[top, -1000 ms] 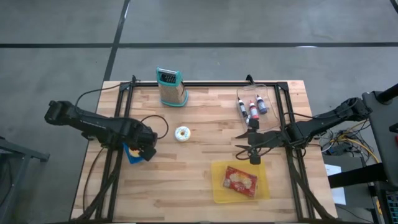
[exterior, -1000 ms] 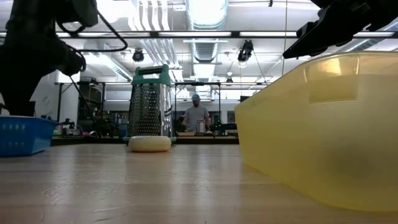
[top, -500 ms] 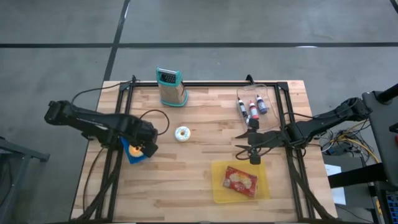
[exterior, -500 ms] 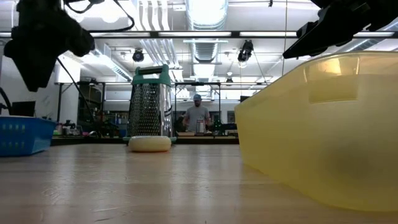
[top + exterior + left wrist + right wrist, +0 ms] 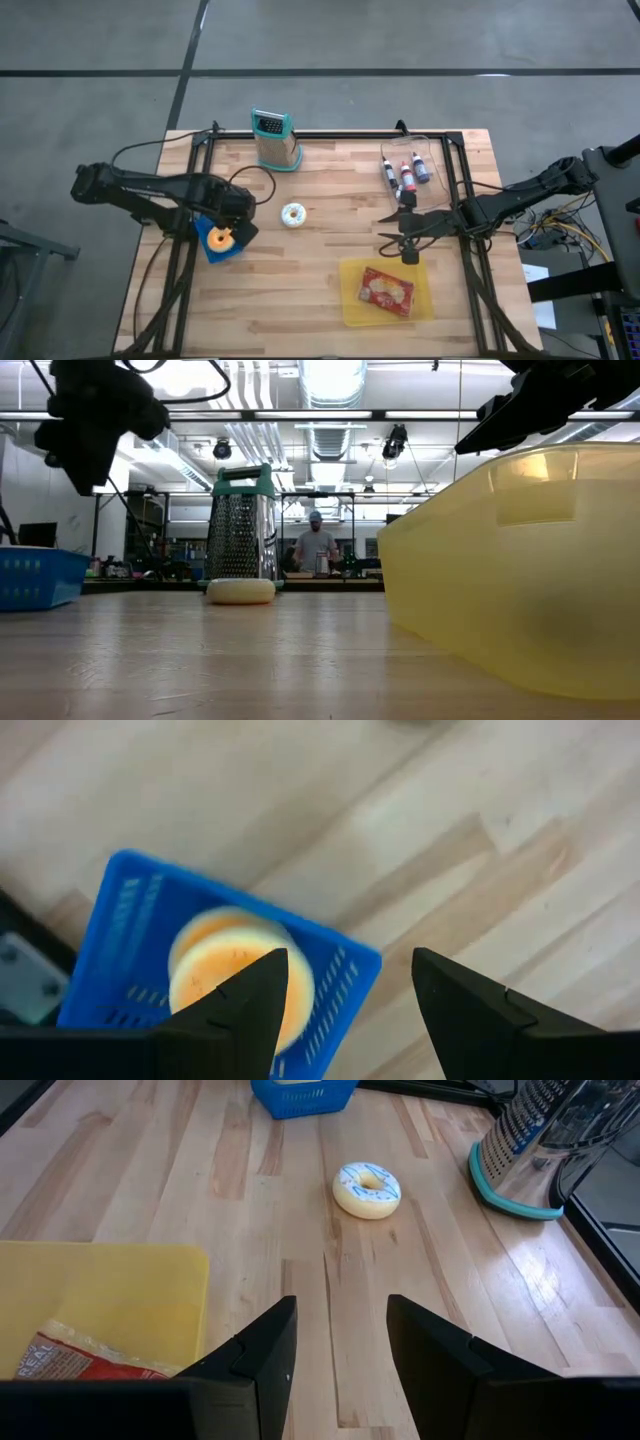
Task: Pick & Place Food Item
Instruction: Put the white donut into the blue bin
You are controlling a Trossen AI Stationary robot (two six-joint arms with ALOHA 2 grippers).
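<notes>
High view: the left claw [image 5: 238,222] is seen at the left of the frame, raised just beside the blue basket [image 5: 214,249], at its upper right edge. An orange bun [image 5: 219,238] lies in that basket. In the left wrist view the fingers [image 5: 245,1002] are spread wide with nothing between them, and the bun [image 5: 215,962] sits inside the basket [image 5: 130,910] at the lower left of that frame, partly behind one finger.

The step in hand is judged to be a retreat after a placement, the bun being already seated in the basket. For this to be done well, the claw should be lifted straight up and kept spread, so that the basket wall is not clipped and the basket is not dragged across the tabletop [image 5: 330,190]. Only once clear should it be swung away.

A donut [image 5: 293,214] lies near the middle of the frame, to the right of the left claw and apart from it; it may be the next item, though that cannot be told.

The right claw [image 5: 405,235] waits right of centre, just above the yellow tray [image 5: 352,297], in which a red packet [image 5: 386,290] lies. Its fingers [image 5: 255,1355] are also spread and hold nothing.
</notes>
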